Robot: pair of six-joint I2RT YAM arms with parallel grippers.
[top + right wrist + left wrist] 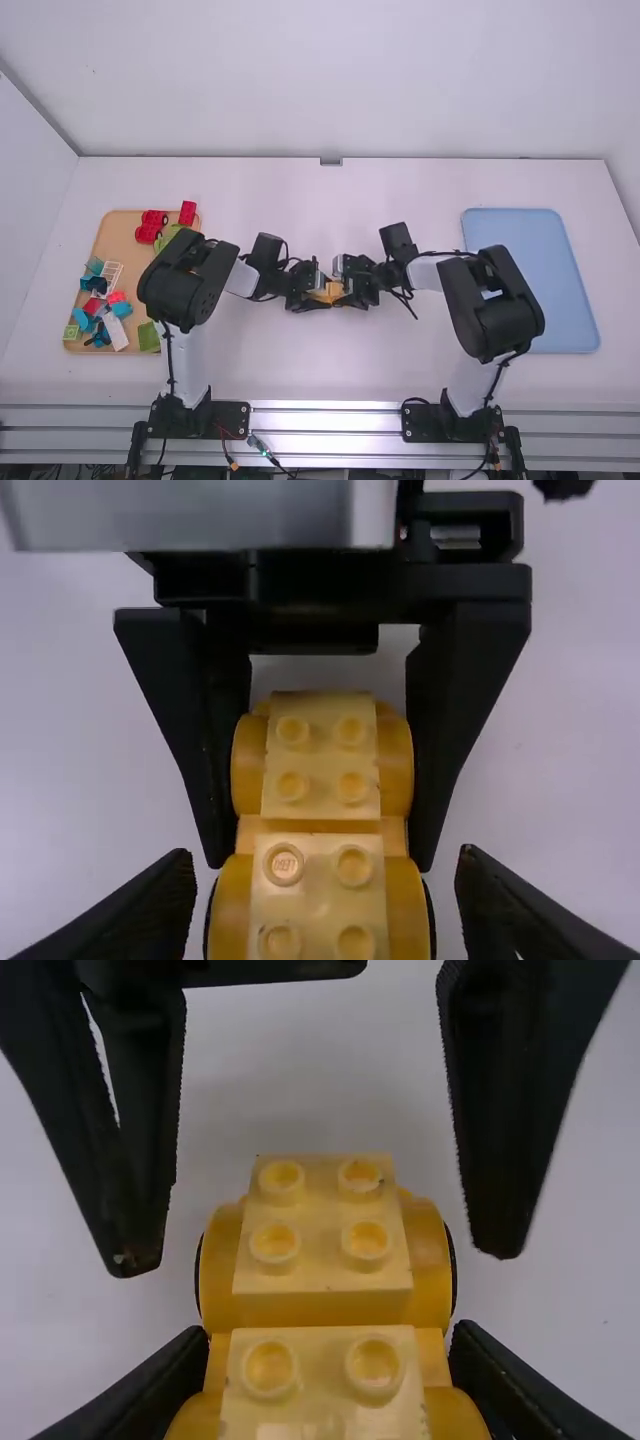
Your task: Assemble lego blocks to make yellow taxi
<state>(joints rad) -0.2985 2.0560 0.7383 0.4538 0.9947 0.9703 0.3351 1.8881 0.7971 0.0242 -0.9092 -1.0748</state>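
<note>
While left jaws clamp the base (pixel 322 1270), we see its long axis run toward the right jaws, spread apart.

Taxi blocks (pixel 322 1305): yellow, paler on the flat tops, deeper amber on the rounded sides, thin black edging at the flanks
Studs (pixel 366 1241): same yellow, patterned in even rows of two
Left end effector (pixel 318 292): black
Right end effector (pixel 348 288): black
Arm links (pixel 187 362): white, with black joints
Bench (pixel 330 370): pinkish white, plain
Left tray (pixel 118 222): tan
Right tray (pixel 560 300): pale blue, plain
Loose blocks (pixel 188 213): red, green, teal, blue and white
Lattice piece (pixel 112 272): white, in an open grid
Rail (pixel 325 420): silvery grey, striped lengthwise
Wall (pixel 330 80): pale lilac-white
Cables (pixel 171 355): black
</note>
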